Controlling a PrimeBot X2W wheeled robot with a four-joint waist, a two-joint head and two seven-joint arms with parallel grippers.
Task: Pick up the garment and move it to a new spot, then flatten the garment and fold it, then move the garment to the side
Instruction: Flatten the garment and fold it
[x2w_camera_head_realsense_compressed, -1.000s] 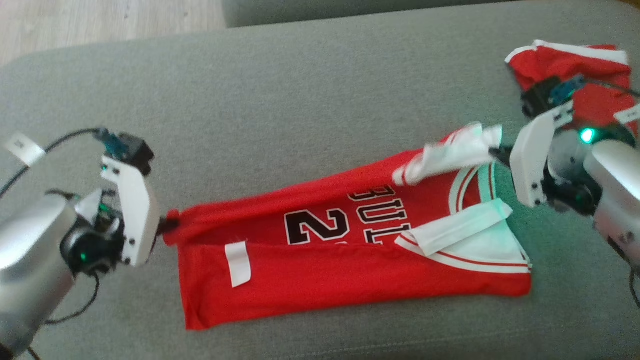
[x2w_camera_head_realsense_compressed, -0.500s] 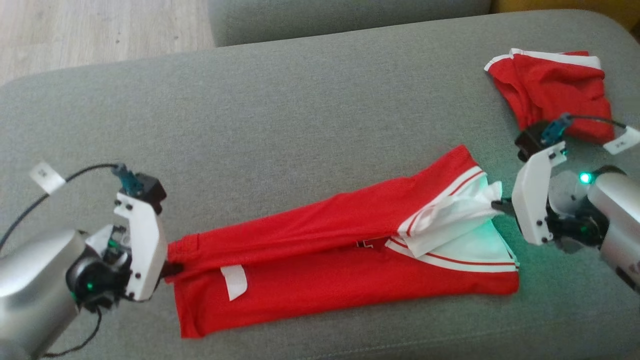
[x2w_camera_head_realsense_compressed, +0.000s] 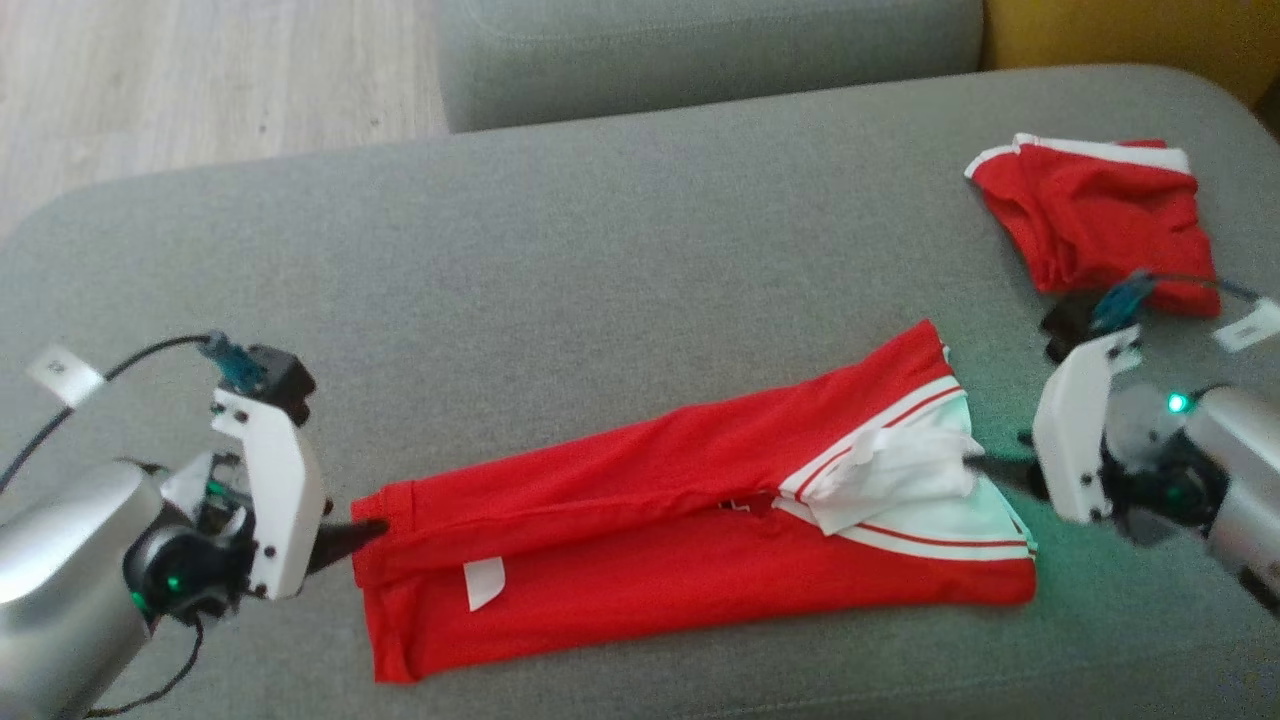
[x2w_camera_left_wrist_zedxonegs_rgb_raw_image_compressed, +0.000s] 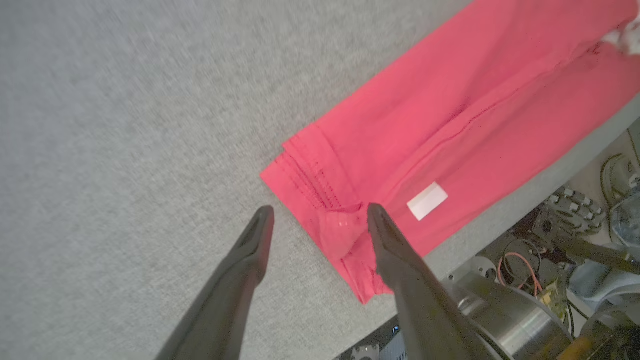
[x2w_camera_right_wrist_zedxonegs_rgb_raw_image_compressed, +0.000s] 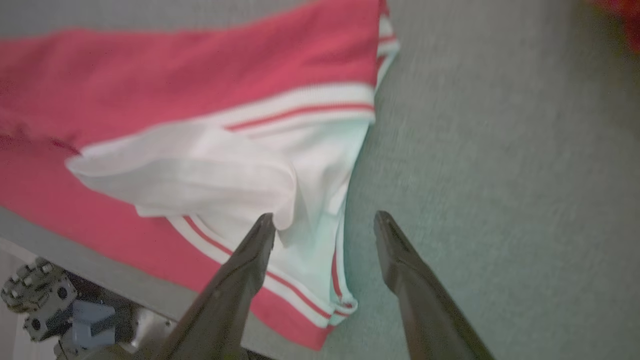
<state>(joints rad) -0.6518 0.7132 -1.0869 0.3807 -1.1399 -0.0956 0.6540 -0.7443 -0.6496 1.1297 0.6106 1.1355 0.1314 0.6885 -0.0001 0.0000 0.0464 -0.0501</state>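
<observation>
My left claw (x2w_camera_left_wrist_zedxonegs_rgb_raw_image_compressed: 318, 212) stood spread at the hem of the red jersey (x2w_camera_head_realsense_compressed: 650, 500), one finger over the stitched edge, nothing pinched. My right claw (x2w_camera_right_wrist_zedxonegs_rgb_raw_image_compressed: 324, 217) was likewise spread, just beside the white armhole trim (x2w_camera_right_wrist_zedxonegs_rgb_raw_image_compressed: 210, 170), which lay bunched rather than flat. The jersey lay folded lengthwise along the near part of the grey sofa cushion (x2w_camera_head_realsense_compressed: 600, 250), close to its front edge. I judged that a finger catching the cloth on the next move could snag a layer and undo the fold, or pull the near layer over that edge. Farther off, another red garment (x2w_camera_head_realsense_compressed: 1090, 215) lay well apart; a careless sideways shift might run the two together.
</observation>
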